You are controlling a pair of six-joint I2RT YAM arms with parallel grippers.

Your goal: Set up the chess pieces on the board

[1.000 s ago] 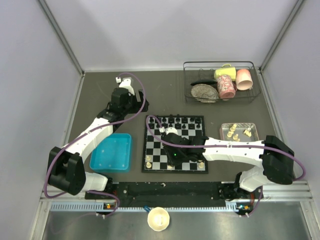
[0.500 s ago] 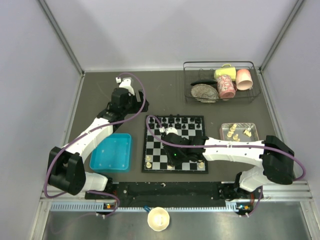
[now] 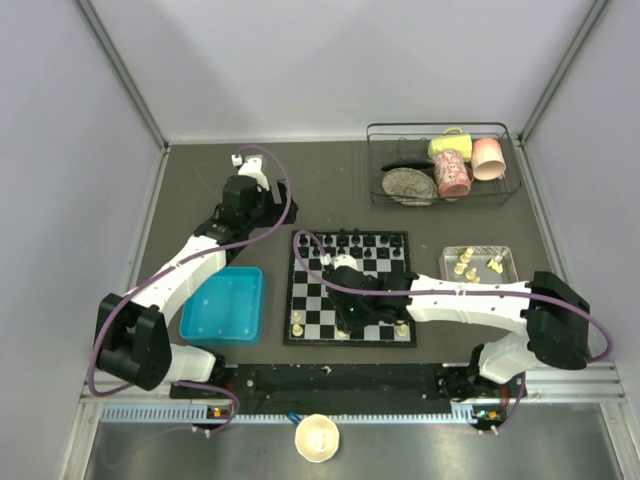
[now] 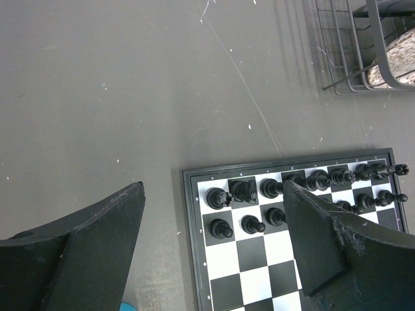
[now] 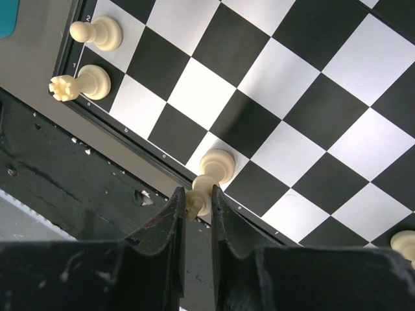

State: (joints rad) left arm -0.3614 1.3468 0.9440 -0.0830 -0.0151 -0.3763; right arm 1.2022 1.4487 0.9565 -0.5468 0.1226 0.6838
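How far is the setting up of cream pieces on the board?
Done: black pieces stand on the far rows; three cream pieces stand at the near edge of the board. In hand: the right end effector is shut on a fourth piece. Remaining: several more wait in the pinkish tray.

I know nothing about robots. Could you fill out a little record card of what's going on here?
Right claw: shut on a cream chess piece at the near edge of the board
Left claw: open, empty, over the table beyond the far left corner
Black pieces: lined up on the far rows
Spare cream pieces: in the tray on the right
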